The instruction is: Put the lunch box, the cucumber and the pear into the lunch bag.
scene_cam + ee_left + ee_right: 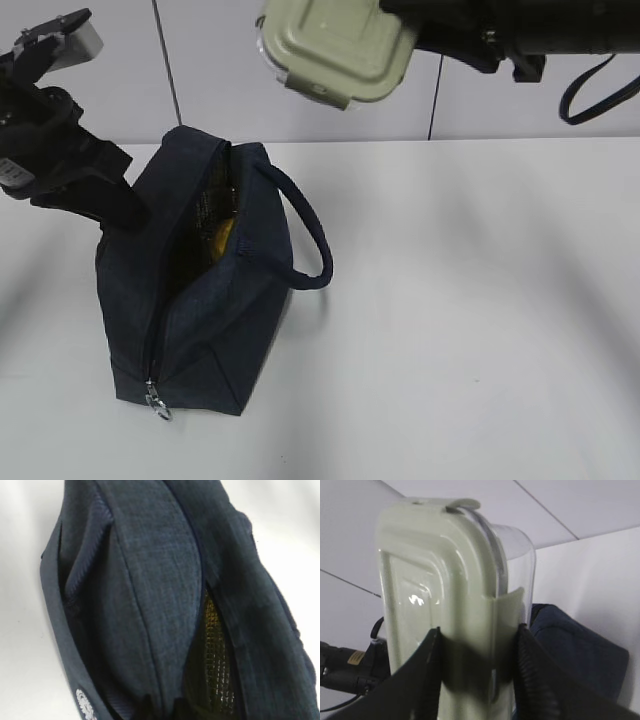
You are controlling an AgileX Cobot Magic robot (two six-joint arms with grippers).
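The navy lunch bag (205, 300) stands on the white table with its zipper open along the top. A bit of the yellow pear (222, 238) shows inside against the foil lining (212, 645). My left gripper (125, 212) is shut on the lunch bag's fabric at its far left rim, the fingertips (146, 702) pinching cloth beside the opening. The pale green lunch box (335, 45) hangs high above the bag, tilted. My right gripper (477, 630) is shut on the lunch box (445, 580) across its thickness. The cucumber is not in view.
The bag's thick handle (305, 230) loops out to the right, and the ring pull (158, 403) hangs at the near bottom corner. The white table (480, 330) stretches right of the bag. A black cable (600, 90) dangles at the top right.
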